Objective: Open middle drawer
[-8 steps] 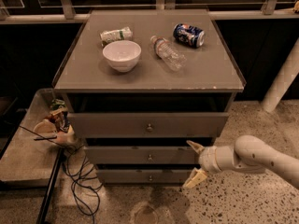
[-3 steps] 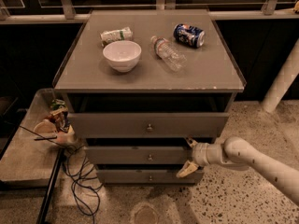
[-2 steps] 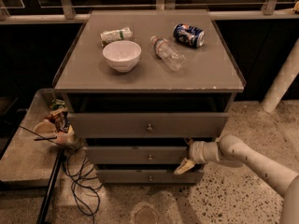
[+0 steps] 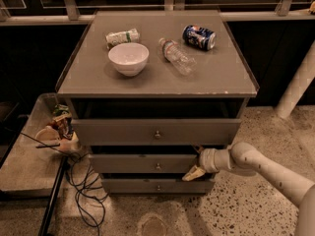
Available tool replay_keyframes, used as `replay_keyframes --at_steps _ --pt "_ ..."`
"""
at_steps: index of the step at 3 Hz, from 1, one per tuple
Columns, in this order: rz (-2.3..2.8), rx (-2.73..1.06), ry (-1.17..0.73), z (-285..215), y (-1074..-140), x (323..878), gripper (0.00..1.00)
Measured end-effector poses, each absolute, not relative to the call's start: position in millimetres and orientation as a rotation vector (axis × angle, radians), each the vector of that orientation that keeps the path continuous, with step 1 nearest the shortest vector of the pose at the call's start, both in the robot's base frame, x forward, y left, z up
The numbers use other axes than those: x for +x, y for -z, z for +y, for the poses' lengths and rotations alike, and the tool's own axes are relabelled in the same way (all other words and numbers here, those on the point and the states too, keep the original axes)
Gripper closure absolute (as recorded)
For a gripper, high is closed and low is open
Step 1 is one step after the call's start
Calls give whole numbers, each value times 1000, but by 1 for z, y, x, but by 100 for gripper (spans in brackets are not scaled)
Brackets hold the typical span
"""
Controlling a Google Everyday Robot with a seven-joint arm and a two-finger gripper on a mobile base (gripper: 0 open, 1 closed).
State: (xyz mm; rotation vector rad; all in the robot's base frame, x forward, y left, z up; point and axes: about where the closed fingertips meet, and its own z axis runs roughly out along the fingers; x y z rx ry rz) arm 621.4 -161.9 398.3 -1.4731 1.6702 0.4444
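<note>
**Desk:** Where is the claw, and what does it hold?

**Photographer:** The claw (image 4: 193, 163) sits at the right end of the middle drawer (image 4: 142, 163), its two fingers spread wide and holding nothing. One finger points up toward the gap under the top drawer (image 4: 123, 131). The other angles down toward the bottom drawer (image 4: 133, 186). The middle drawer looks shut, or very nearly so.

**Desk:** What could go wrong?

**Photographer:** The round knob (image 4: 158, 166) is at the centre of the front, well apart from the claw. A pull from the far right end would likely twist the drawer in its runners and jam it. The lower finger could also hook the bottom drawer's edge and drag out the wrong one. The top drawer stands slightly forward, so an arm rising there might knock it.

**Desk:** And the things on top?

**Photographer:** A hard tug that jolts the cabinet (image 4: 231, 85) could roll the plastic bottle (image 4: 176, 56) or the soda can (image 4: 199, 37), both lying on their sides. The white bowl (image 4: 128, 58) looks steadier.
</note>
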Motion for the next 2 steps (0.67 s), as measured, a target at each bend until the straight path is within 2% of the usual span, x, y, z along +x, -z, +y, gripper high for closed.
replay_keyframes --at_steps 2 --pt "1670 -1473 -444 -162 -398 621 60"
